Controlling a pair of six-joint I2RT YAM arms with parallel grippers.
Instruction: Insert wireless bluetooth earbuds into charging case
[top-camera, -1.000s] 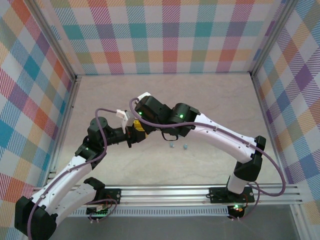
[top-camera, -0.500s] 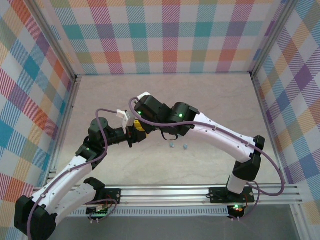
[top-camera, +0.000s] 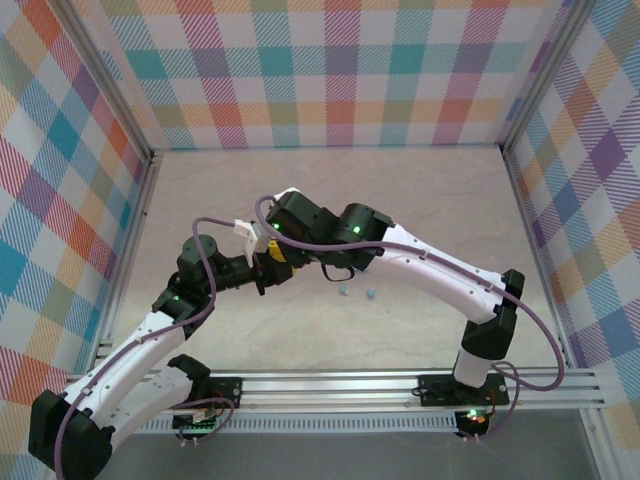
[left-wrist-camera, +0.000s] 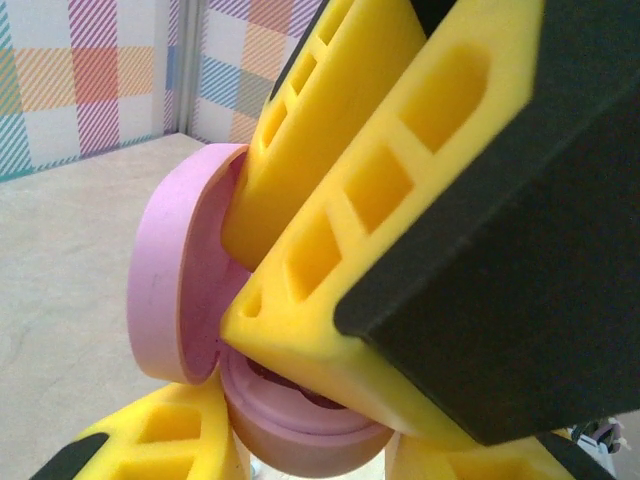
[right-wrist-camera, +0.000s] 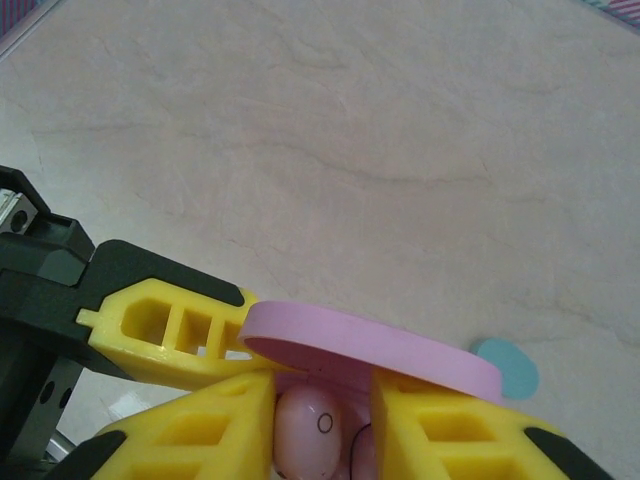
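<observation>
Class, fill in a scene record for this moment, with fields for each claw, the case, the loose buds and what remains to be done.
Left side: left claw closed on the base of the pink charging case
Case lid: open, standing up from the base
Right side: right claw over the open case, its fingers on either side of a pink earbud; grip unclear
Loose items: two light blue earbuds lying side by side on the table
Remaining: blue buds not yet in a case
</observation>
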